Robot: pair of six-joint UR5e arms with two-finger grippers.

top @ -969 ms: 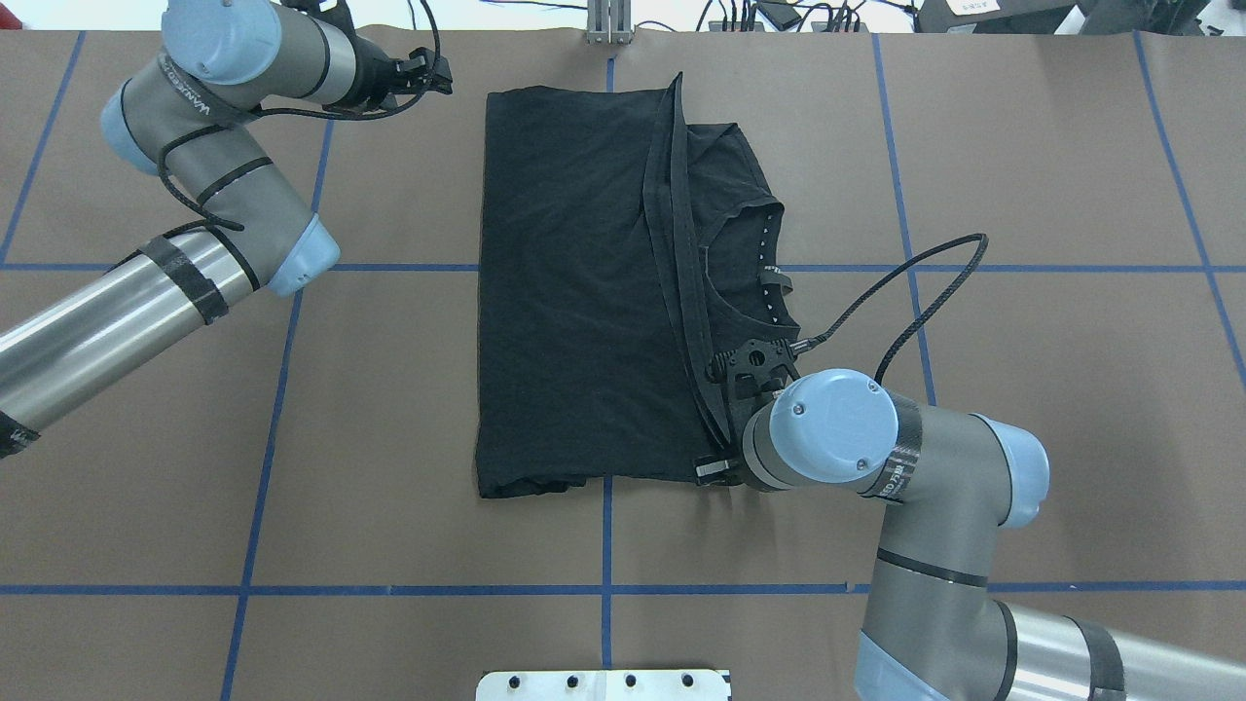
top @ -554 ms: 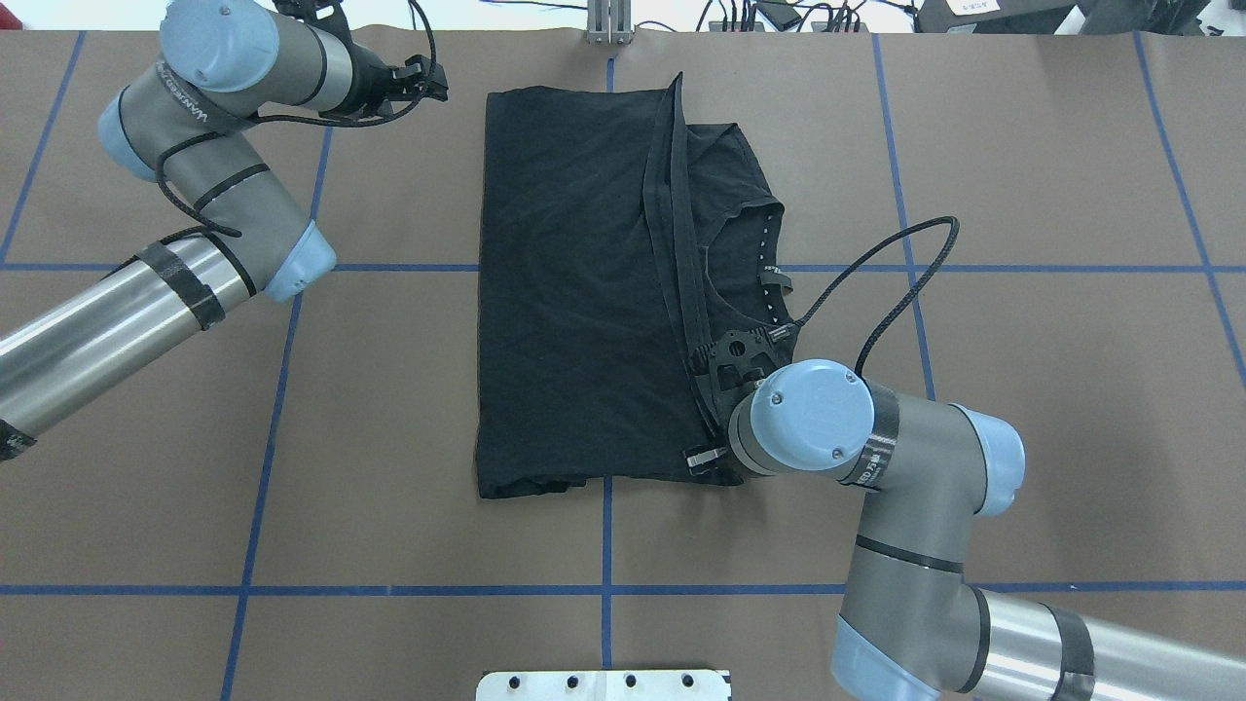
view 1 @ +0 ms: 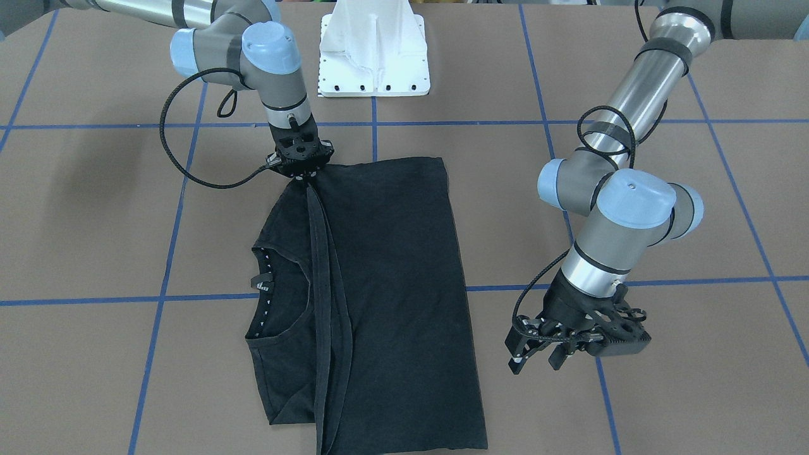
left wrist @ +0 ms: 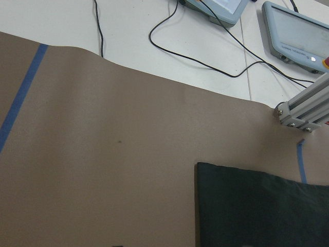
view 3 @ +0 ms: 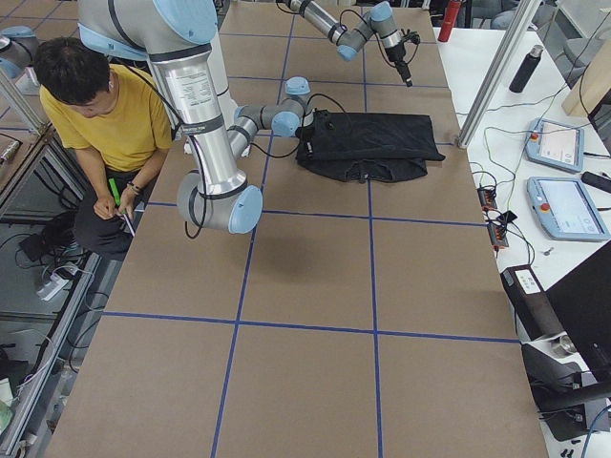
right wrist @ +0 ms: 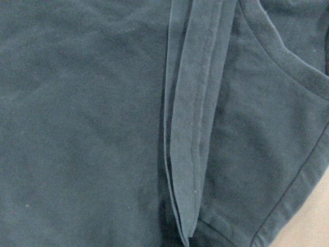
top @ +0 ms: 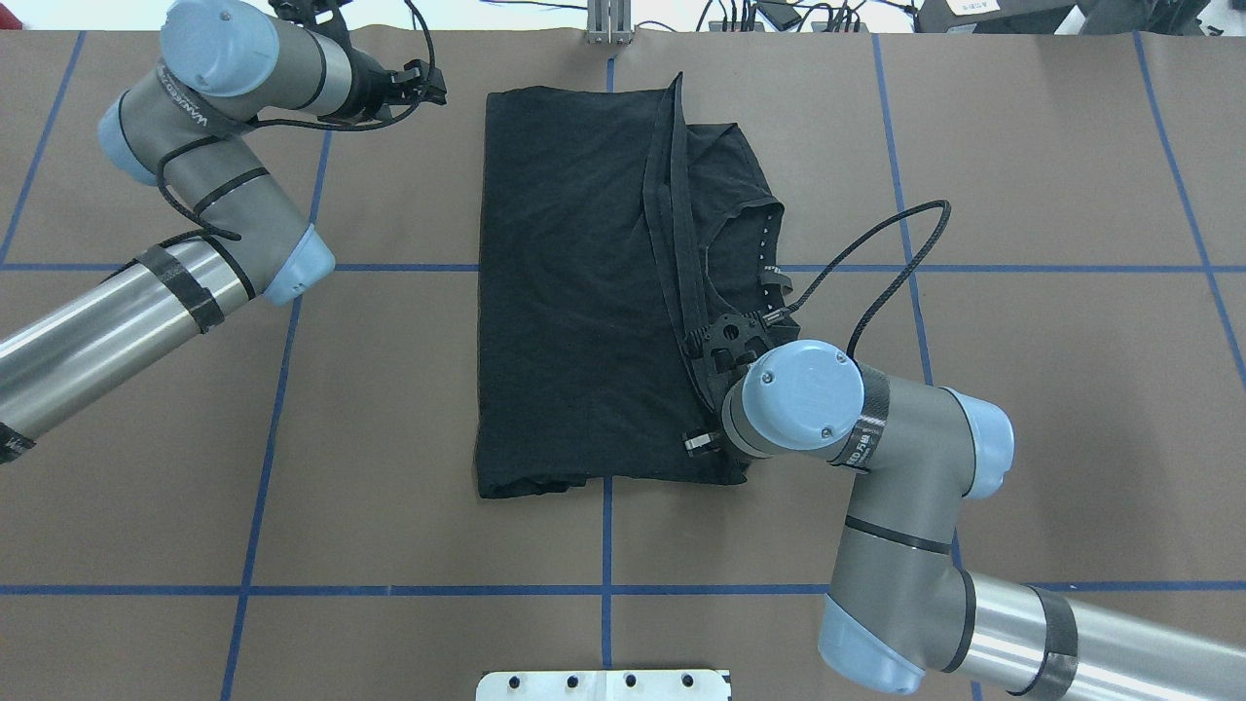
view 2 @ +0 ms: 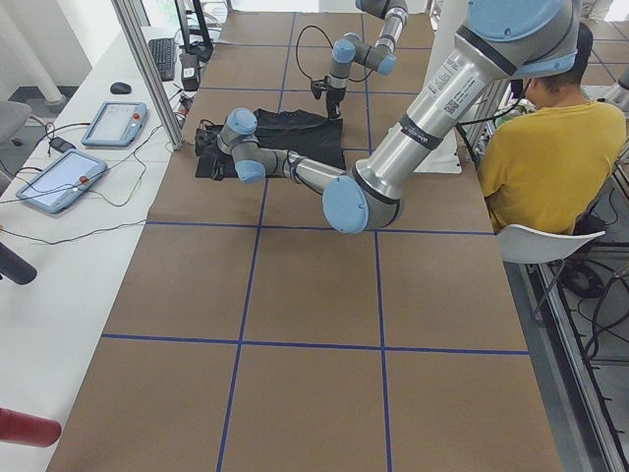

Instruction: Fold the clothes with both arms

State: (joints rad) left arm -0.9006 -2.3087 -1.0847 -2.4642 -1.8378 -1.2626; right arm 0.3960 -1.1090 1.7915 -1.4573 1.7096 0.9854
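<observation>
The brown table (top: 1022, 389), gridded with blue tape, carries the black T-shirt (top: 574, 292) at its centre, folded lengthwise with the collar (view 1: 278, 278) facing right. No print shows.

In the overhead view the right arm (top: 905, 467) enters from 4 o'clock. Its blue-capped wrist covers the shirt's 5 o'clock corner, hiding the grip there. The left arm (top: 204, 175) enters from 9 o'clock and bends toward 11, clear of the cloth.

A person in a yellow shirt (view 2: 545, 162) sits behind the robot, and the white pedestal (view 1: 373, 76) stands at 6 o'clock.

From the front, the right gripper (view 1: 303, 165) points down, closed on the gathered hem band (right wrist: 193, 128), which runs taut up to it. Its fingertips are buried in cloth. The left gripper (view 1: 536, 355) hovers beside the shirt's far corner with its fingers spread, holding nothing.

Two touch pendants (view 3: 563, 205) and an aluminium post (top: 608, 24) sit past the 12 o'clock edge. The collar label is too small to read.
</observation>
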